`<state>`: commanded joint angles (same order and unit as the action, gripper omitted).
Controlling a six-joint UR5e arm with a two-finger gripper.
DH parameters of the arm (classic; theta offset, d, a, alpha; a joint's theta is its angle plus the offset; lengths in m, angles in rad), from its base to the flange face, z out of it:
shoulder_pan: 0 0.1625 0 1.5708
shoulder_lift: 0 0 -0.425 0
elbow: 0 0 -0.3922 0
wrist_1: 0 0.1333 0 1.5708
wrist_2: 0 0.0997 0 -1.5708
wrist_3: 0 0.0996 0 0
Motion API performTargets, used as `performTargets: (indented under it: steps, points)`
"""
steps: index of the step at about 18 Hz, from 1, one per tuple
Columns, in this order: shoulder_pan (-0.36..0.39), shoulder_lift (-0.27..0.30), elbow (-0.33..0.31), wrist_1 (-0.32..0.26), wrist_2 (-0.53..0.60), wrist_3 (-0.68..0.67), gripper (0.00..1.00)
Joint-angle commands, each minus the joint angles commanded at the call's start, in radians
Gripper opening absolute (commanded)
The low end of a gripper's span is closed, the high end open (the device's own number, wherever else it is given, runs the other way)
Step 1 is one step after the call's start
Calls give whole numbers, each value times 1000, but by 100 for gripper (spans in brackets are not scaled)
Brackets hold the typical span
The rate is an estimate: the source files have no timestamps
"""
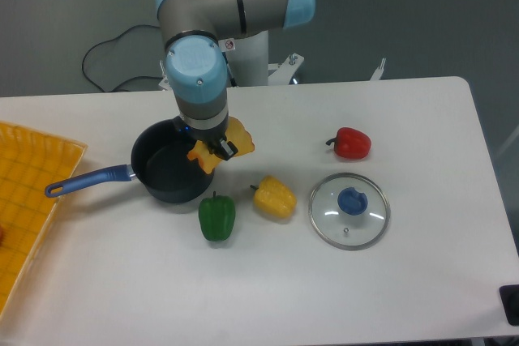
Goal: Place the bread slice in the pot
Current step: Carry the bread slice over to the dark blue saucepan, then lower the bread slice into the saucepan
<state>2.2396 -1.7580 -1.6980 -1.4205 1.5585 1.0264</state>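
The dark pot [166, 169] with a long blue handle [85, 181] stands left of centre on the white table. My gripper [217, 148] hangs over the pot's right rim and is shut on the bread slice [231, 142], a pale yellow slice with an orange crust. The slice is held tilted in the air, partly over the pot's right edge and partly beyond it. The arm hides the fingers' upper part and part of the pot's far rim.
A green pepper [216, 217] and a yellow pepper [274, 198] lie just in front of the pot. A red pepper [351, 143] lies to the right. A glass lid with a blue knob [349, 210] lies at the right front. A yellow tray [24, 200] sits at the left edge.
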Motion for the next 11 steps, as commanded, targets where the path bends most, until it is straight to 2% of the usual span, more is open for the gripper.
performTargets:
  steps: [11]
  points:
    - [-60, -2, -2, 2, -2, -80, 0]
